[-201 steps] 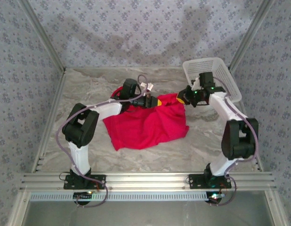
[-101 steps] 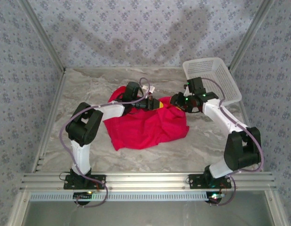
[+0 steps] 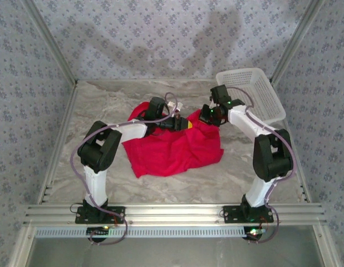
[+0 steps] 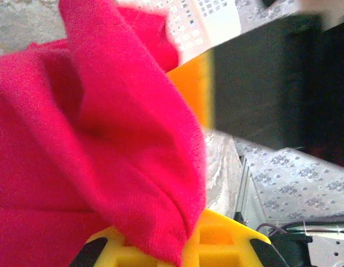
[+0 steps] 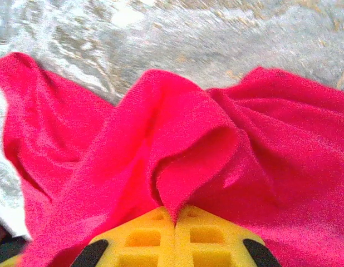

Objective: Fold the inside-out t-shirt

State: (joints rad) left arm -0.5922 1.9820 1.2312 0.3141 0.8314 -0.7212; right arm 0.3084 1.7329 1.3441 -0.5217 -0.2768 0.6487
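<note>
Count: one red t-shirt (image 3: 172, 147), crumpled mid-table (image 3: 105, 105); one white basket (image 3: 261, 92) at the far right corner; two grippers. The left gripper (image 4: 180, 253) has its fingers pressed together, pinching a fold at the shirt's far edge. The right gripper (image 5: 175, 216) is likewise clamped on a ridge of cloth, just beside it.

High overview — wrist close-ups (shared t-shirt (image 3: 172, 150))

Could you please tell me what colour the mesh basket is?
The basket is white, clearest from the top external view.
</note>
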